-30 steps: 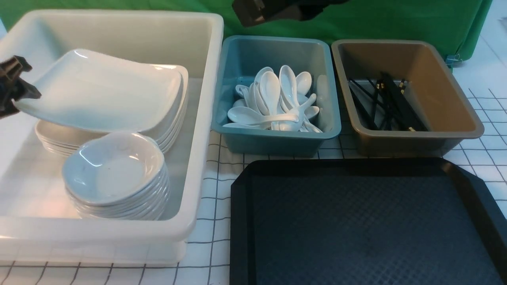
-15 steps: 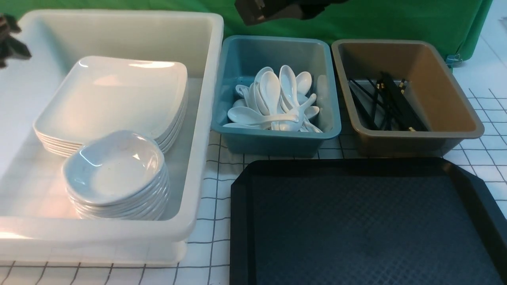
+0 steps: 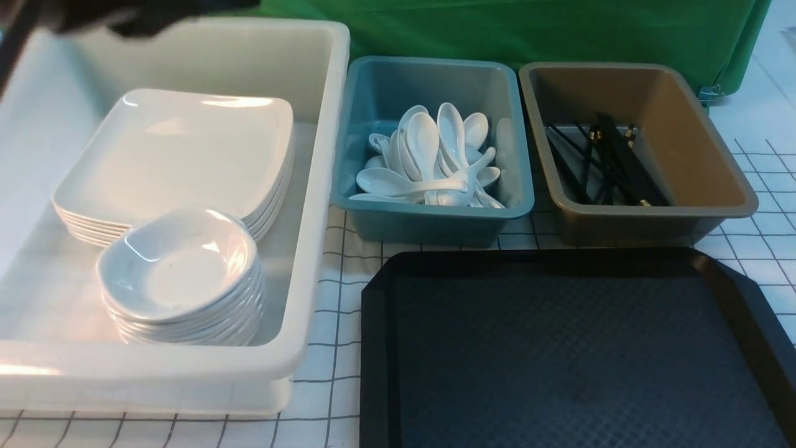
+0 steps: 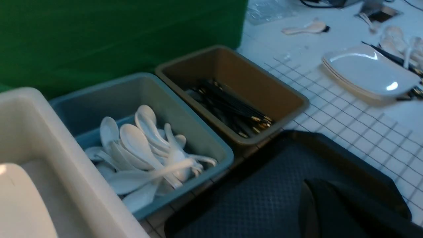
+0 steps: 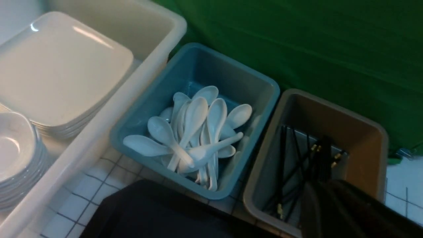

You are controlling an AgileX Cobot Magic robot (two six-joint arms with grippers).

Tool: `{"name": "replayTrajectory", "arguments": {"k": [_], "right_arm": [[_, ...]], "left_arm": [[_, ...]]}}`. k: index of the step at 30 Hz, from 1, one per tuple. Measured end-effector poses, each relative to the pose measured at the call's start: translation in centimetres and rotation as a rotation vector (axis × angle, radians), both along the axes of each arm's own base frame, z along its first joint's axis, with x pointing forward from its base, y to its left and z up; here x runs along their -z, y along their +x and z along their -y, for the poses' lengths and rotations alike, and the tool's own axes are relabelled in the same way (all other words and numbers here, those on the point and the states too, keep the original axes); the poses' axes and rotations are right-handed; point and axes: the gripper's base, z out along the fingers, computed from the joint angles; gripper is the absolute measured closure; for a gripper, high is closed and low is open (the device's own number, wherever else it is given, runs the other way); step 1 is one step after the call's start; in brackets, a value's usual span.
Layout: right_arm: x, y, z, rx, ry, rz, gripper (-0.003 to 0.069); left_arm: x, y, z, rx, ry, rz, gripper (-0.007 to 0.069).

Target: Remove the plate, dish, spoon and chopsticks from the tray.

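The black tray [image 3: 572,348] sits bare at the table's near right edge, long side left to right, and I can see my jaws only in the wrist views.

Even, soft light from above. Glare streaks the top plate [image 3: 180,149] and stacked dishes [image 3: 177,267]. The arm [image 3: 124,15] smears with motion blur; both wrist views look dim, bluish, slightly soft.

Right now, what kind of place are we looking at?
Probably a staged dish-sorting bench, not a real kitchen: a green backdrop, a gridded table cover, and sorted bins: the white tub, teal bin and brown bin.
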Motion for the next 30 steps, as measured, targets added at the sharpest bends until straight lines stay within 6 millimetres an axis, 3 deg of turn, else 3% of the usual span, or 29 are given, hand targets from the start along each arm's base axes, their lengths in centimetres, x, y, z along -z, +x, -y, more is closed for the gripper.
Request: {"name": "replayTrajectory", "arguments": {"k": [2, 5, 10, 11, 12, 15, 17, 21, 30], "right_arm": [[0.5, -1.1, 1.0, 0.003, 0.010, 0.002, 0.0621], [2.1, -5.0, 4.4, -0.015, 0.067, 0.069, 0.0620], [7.6, -9.8, 8.2, -0.059, 0.224, 0.182, 0.0618], [7.8, -10.3, 8.7, -0.063, 0.243, 0.201, 0.0618], [10.3, -11.8, 9.6, -0.103, 0.298, 0.268, 0.0614], [14.0, -14.1, 11.0, -0.181, 0.399, 0.417, 0.0608], [16.3, -15.2, 11.3, -0.238, 0.464, 0.514, 0.0608], [19.0, -16.5, 11.7, -0.311, 0.551, 0.649, 0.0594], [19.5, -17.1, 12.1, -0.330, 0.591, 0.700, 0.0536]], "left_arm": [[0.5, -1.4, -0.1, 0.003, 0.003, -0.011, 0.0630], [3.5, -4.7, -1.3, -0.024, 0.028, -0.044, 0.0630], [7.8, -8.5, -3.3, -0.079, -0.028, 0.016, 0.0630], [8.0, -8.6, -3.3, -0.082, -0.034, 0.020, 0.0630], [9.7, -9.5, -3.9, -0.108, -0.070, 0.039, 0.0629], [12.4, -10.6, -4.6, -0.149, -0.131, 0.079, 0.0627], [13.8, -10.9, -4.9, -0.173, -0.173, 0.092, 0.0627], [16.0, -11.0, -5.2, -0.204, -0.213, 0.104, 0.0627], [16.6, -10.8, -5.3, -0.219, -0.221, 0.114, 0.0627]]}}
